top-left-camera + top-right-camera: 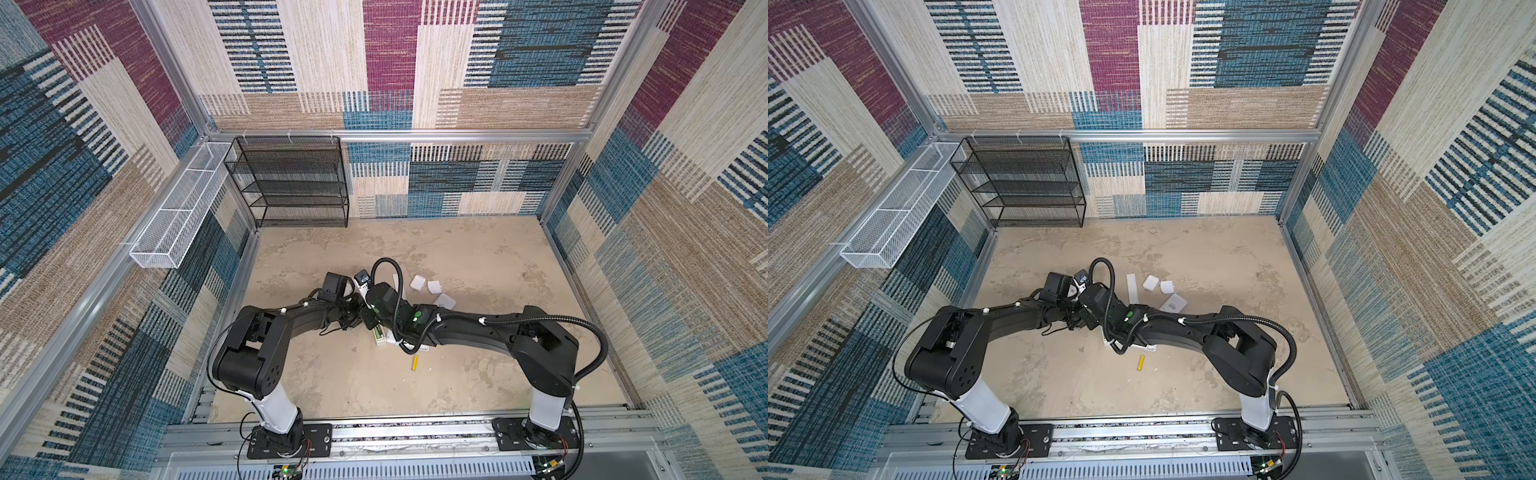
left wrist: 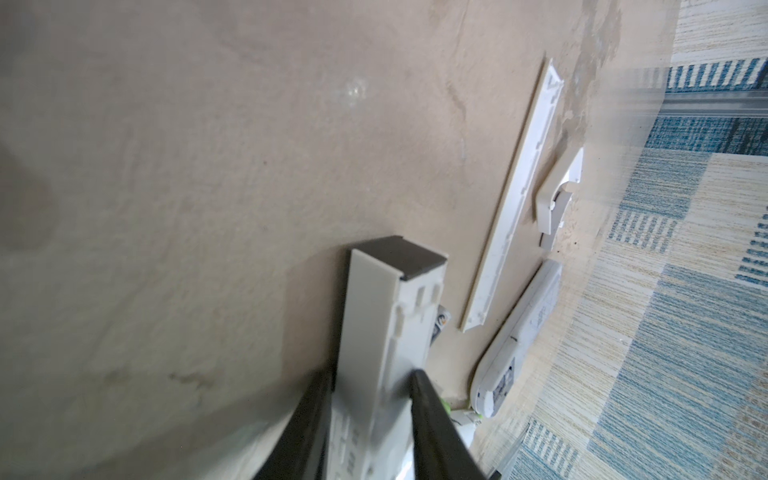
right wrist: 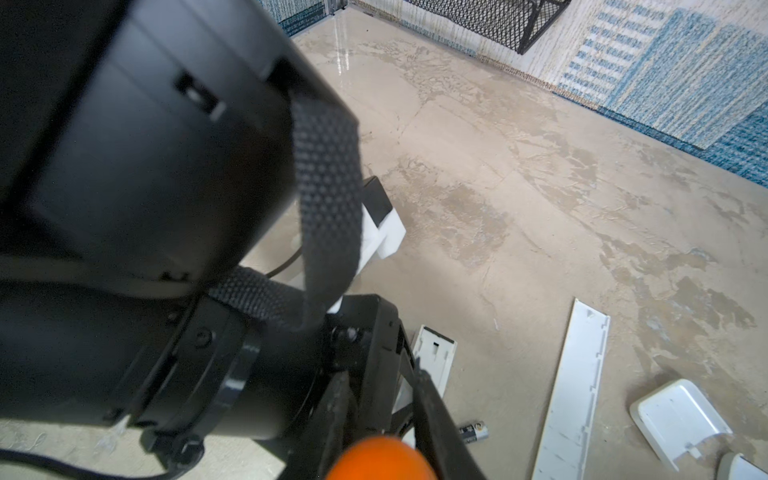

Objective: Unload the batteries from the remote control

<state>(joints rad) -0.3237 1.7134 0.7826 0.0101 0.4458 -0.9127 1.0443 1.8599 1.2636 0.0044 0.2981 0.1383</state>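
Observation:
My left gripper point(image 2: 372, 388) is closing on a long white remote control point(image 2: 374, 316) with a dark end cap, low at the table; in both top views its dark end point(image 1: 360, 279) point(image 1: 1080, 276) points away. My right gripper point(image 3: 386, 401) is shut on the orange handle of a screwdriver point(image 3: 380, 457), close against the left gripper point(image 1: 352, 312). A black battery point(image 3: 473, 432) point(image 2: 441, 324) lies on the table beside the first remote. Lime green batteries point(image 1: 379, 332) sit in a second open white remote under the right wrist. A yellow battery point(image 1: 414, 362) point(image 1: 1141, 362) lies loose nearer the front.
A long white cover strip point(image 3: 573, 390) point(image 1: 1132, 288) and small white covers point(image 1: 417, 283) point(image 3: 677, 419) lie behind the grippers. Another white remote point(image 2: 519, 332) rests on the table. A black mesh shelf point(image 1: 291, 183) and a white wire basket point(image 1: 183, 216) stand at the back left.

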